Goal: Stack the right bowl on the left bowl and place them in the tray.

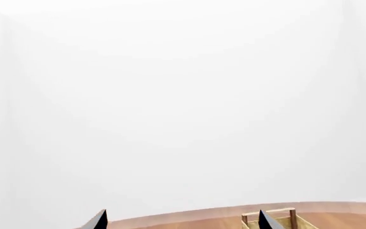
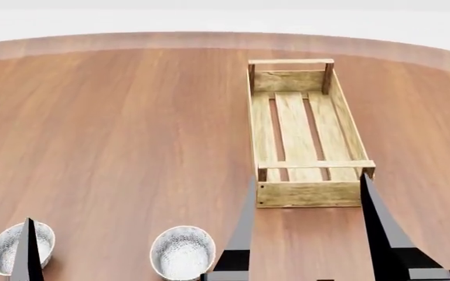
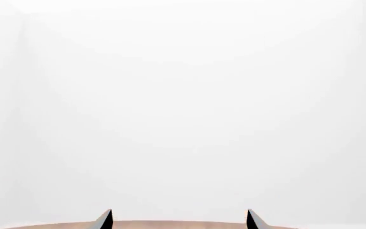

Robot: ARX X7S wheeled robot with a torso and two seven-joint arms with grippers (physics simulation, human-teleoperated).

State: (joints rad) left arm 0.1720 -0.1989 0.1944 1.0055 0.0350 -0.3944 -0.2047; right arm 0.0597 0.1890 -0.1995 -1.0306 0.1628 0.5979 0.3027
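Round wooden table (image 2: pixel 131 117) fills the frame, far edge curving along the top. Tray (image 2: pixel 342 126) sits right of centre, long axis running away from the camera, nothing in it. Left bowl (image 2: pixel 10 246) at lower left, right bowl (image 2: pixel 182 252) at lower centre, well apart, both upright. Right gripper (image 2: pixel 307 181) at lower right, black fingers spread wide, tips flanking the tray's near end. One left-gripper finger (image 2: pixel 27 252) overlaps the left bowl.

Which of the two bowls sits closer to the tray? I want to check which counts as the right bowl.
The bowl just left of the right gripper. The other bowl sits at the table's far left, much farther from the tray.
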